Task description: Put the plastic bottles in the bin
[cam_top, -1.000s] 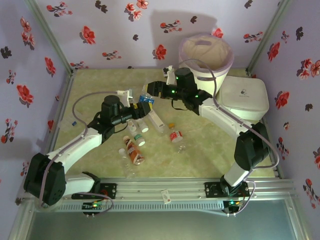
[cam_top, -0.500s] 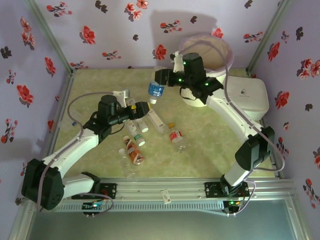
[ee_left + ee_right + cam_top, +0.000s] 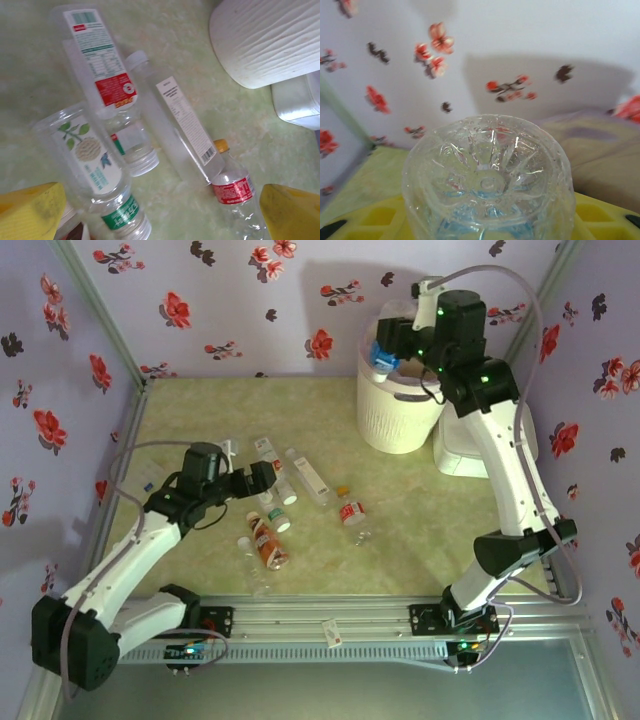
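Over the bin a clear bottle is held clamped in the right gripper. Loose bottles are seen lying on the table beneath the left gripper, which is spread wide. They are judged light, thin-walled and slippery, best pinched mid-body.

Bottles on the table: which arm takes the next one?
Left. The left fingers, open, hang above the lying bottles; the right fingers hold a clear bottle up by the bin.
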You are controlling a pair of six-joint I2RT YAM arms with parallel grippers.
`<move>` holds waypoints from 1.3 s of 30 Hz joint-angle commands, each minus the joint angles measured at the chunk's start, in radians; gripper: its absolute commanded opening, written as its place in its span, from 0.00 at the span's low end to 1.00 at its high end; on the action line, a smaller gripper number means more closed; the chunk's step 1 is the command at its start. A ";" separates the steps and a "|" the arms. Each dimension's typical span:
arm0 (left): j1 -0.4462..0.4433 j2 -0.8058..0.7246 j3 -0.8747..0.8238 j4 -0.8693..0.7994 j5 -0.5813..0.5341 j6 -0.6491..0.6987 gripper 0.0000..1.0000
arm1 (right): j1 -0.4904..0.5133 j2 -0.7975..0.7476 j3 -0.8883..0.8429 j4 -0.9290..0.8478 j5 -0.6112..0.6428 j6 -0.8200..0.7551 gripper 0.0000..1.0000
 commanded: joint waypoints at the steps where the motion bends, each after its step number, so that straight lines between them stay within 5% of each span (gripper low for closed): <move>1: 0.007 -0.043 -0.051 -0.078 -0.042 -0.040 1.00 | -0.024 0.033 0.029 -0.038 0.155 -0.086 0.53; 13: 0.009 -0.149 -0.110 -0.155 -0.048 -0.064 0.99 | -0.164 0.270 0.236 -0.140 0.132 -0.085 0.52; 39: 0.009 -0.177 -0.169 -0.147 -0.085 -0.081 0.99 | -0.236 0.682 0.431 -0.341 0.012 -0.080 0.52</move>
